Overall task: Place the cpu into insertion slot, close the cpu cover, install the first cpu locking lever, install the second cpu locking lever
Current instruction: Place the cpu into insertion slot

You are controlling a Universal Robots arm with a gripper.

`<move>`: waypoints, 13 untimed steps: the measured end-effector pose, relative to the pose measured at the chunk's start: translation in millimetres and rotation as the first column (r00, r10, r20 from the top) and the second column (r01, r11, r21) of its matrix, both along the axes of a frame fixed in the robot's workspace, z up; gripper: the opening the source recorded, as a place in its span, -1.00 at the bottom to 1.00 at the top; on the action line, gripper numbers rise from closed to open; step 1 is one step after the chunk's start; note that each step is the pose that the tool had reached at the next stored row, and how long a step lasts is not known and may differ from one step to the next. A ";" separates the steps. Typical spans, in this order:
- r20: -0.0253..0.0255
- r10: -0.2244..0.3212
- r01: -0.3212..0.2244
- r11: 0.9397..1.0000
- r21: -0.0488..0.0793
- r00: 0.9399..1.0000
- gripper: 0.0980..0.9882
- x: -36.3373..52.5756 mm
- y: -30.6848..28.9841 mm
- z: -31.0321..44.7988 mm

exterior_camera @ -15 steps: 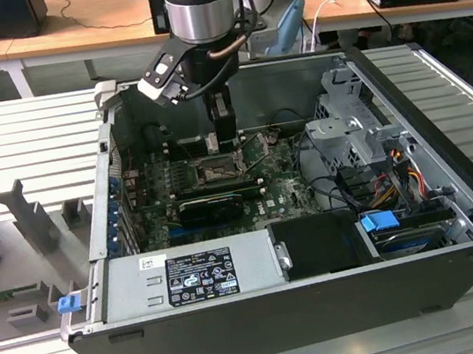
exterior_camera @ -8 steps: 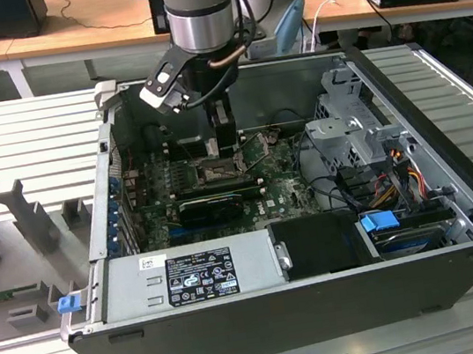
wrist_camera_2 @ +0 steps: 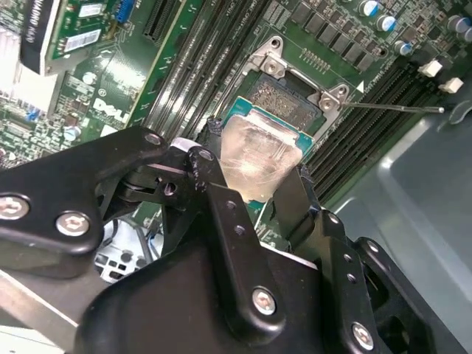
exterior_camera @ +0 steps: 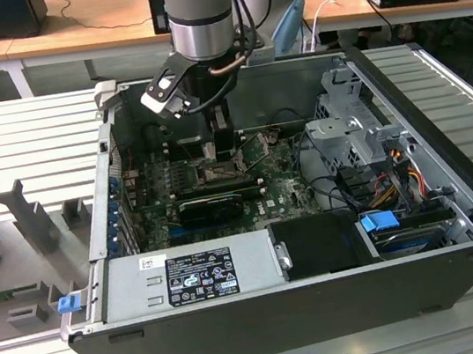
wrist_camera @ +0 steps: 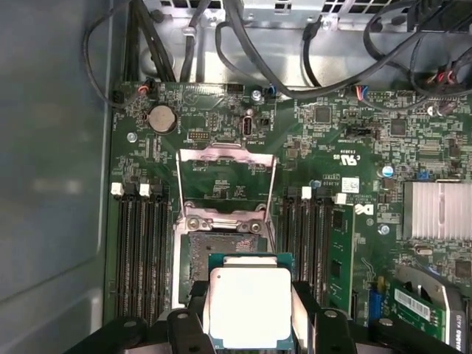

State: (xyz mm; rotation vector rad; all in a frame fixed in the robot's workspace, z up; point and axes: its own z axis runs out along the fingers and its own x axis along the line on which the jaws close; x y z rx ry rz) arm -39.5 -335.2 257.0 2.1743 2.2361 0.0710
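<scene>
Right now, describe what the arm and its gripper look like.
The arm is a silver-grey cylinder with a black band and a bright metal ring. Dark cables loop beside its wrist. The gripper is matt black, and its jointed, flat-linked fingers are studded with round silver screw heads.

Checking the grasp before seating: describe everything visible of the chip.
The chip is a flat square with a pale silver metal lid, faintly smeared, on a thin green board that rims it. It faces up, with the gripper closed on two opposite edges. It overlaps one side of the open socket; whether it touches the socket cannot be told.
</scene>
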 end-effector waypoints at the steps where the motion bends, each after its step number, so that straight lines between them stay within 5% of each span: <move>1: 0.000 0.000 0.000 1.000 0.000 1.000 -0.03 0.0 0.8 -1.8; 6: 0.000 0.000 0.000 1.000 0.000 1.000 -0.03 -0.7 5.3 -18.8; 13: 0.000 0.000 0.000 1.000 0.000 1.000 -0.03 -0.7 5.3 -22.8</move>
